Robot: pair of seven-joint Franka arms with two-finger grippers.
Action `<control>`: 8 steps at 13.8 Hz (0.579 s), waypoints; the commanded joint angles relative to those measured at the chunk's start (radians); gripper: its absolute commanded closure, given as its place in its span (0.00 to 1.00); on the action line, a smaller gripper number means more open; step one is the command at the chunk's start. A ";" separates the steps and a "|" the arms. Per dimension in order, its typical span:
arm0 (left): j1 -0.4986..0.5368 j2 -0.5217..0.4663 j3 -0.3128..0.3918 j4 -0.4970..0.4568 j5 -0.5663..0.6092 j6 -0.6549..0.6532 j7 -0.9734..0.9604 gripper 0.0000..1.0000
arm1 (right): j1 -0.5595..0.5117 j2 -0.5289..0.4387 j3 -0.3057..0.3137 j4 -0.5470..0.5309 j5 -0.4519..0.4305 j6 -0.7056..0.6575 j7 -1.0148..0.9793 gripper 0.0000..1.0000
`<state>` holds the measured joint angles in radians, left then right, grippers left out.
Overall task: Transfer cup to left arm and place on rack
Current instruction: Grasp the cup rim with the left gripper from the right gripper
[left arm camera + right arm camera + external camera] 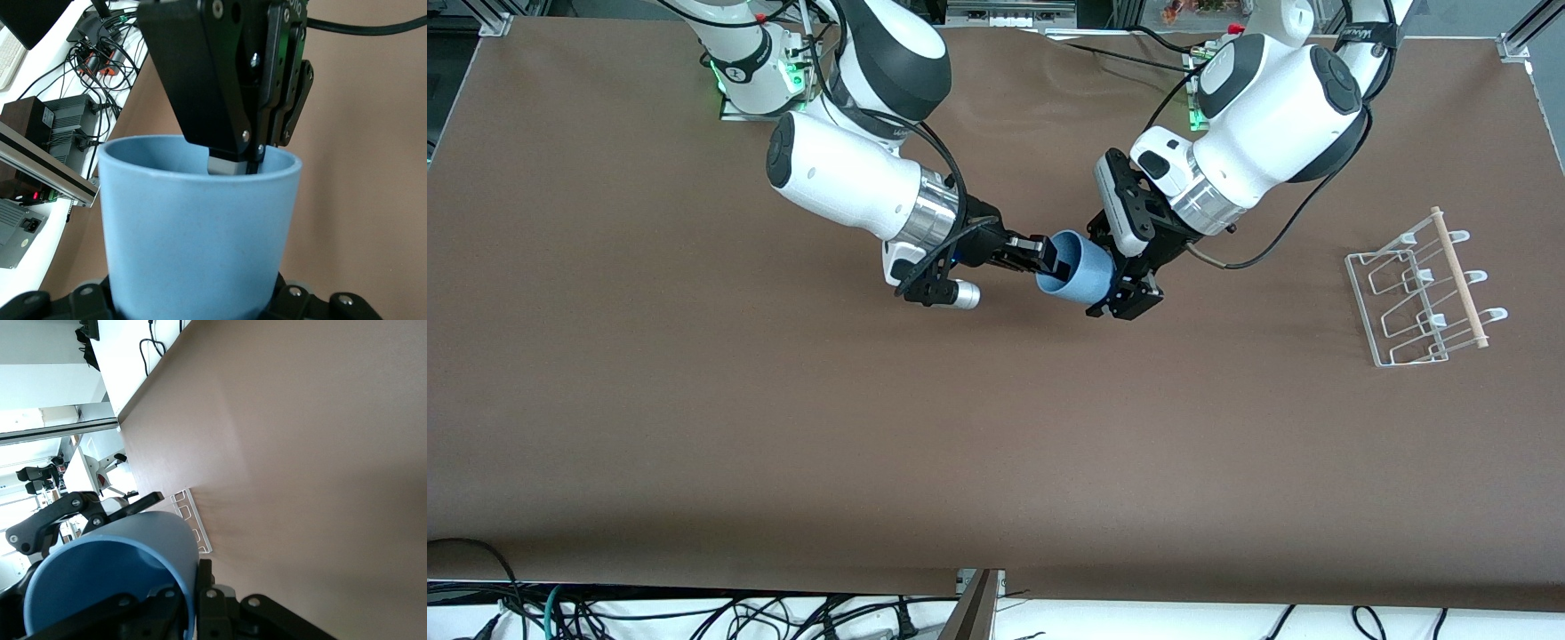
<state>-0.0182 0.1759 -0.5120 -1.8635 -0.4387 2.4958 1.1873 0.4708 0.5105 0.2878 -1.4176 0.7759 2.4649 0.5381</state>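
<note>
right claw [1047, 259]: clamped on the rim of the small light-blue plastic tumbler cup [1079, 277], one finger inside the mouth, held on its side over mid-worktop [783, 427] | left claw [1122, 300]: at the cup's base, fingers either side, grip cannot tell | white wire rack with wooden rod [1423, 293]: on the worktop toward the left arm's end, well apart

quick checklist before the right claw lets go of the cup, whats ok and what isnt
1. Right claw pinching the rim of the small light-blue plastic cup, one finger inside: ok.
2. Left claw around the cup's base end: ok.
3. Left claw actually clamped tight on the cup: cannot tell.
4. Cup held up over the brown table, lying sideways: ok.
5. White wire rack with the wooden rod standing at the left arm's end, nothing on it: ok.
</note>
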 commanded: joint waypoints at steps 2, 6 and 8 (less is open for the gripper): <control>0.017 -0.006 -0.008 0.004 -0.003 -0.034 -0.022 1.00 | 0.003 -0.035 0.001 0.006 0.005 -0.004 -0.007 0.00; 0.079 -0.019 0.019 0.017 -0.003 -0.158 0.034 1.00 | -0.003 -0.065 -0.038 0.002 -0.004 -0.084 -0.009 0.00; 0.084 -0.021 0.076 0.035 -0.003 -0.239 0.084 1.00 | -0.003 -0.088 -0.085 0.002 -0.068 -0.200 -0.010 0.00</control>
<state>0.0490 0.1721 -0.4717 -1.8483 -0.4387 2.3382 1.2163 0.4710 0.4556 0.2424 -1.4138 0.7523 2.3593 0.5329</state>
